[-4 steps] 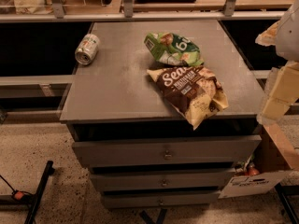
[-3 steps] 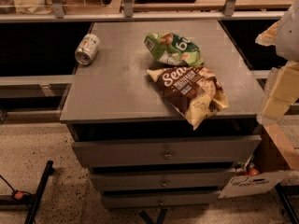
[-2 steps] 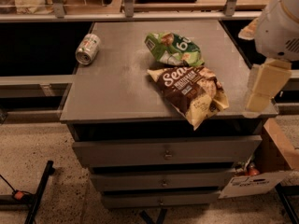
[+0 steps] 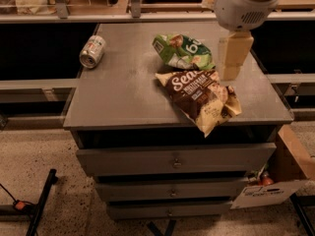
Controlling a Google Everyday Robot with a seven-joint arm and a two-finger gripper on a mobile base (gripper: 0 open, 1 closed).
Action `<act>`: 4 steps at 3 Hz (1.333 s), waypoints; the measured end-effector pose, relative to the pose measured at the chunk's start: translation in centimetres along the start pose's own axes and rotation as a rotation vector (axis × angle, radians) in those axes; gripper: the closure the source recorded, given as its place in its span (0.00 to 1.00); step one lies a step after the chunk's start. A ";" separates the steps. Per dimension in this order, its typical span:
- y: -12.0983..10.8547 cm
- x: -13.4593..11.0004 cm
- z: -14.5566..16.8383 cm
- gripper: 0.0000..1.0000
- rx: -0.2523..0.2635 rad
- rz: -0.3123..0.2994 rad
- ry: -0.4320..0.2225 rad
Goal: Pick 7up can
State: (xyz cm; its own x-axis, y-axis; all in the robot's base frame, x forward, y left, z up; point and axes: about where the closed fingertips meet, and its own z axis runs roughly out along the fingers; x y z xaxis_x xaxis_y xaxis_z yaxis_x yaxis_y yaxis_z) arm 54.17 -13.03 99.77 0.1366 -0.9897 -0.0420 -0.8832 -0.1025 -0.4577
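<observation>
Plainly, the 7up can point(image 4: 92, 51) lay on its side at the far left corner of the grey surface point(image 4: 123, 92), close to the left edge, with its shiny metal end turned toward the camera and slightly left. It lay well apart from the gripper point(image 4: 230, 69), which hung at the right side of the surface, just beside the green snack bag point(image 4: 183, 50) and above the upper corner of the brown snack bag point(image 4: 202, 97). Whether the gripper was apart or together could not be told from this view.

The can looked light, with thin, smooth metal walls; whether it was full or empty could not be seen. Lying down, it would probably roll at a nudge, and the surface's edge was near. Its sides would likely dent under a hard squeeze and slip under a weak one. The soundest hold seemed to be across the middle of the round body, with the closing line square to the can's long axis, coming down from above. The rims at either end looked stiffer but offered less to hold.
</observation>
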 end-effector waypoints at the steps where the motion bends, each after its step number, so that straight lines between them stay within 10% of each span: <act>1: -4.6 -4.1 0.2 0.00 0.100 -0.185 0.030; 2: -8.3 -7.3 1.1 0.00 0.183 -0.293 0.085; 4: -9.1 -8.0 3.0 0.00 0.195 -0.332 0.067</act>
State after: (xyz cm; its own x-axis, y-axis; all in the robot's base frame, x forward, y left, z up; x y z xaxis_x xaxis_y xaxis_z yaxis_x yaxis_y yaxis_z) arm 62.40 -3.86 101.63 0.3656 -0.9107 0.1922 -0.6931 -0.4042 -0.5969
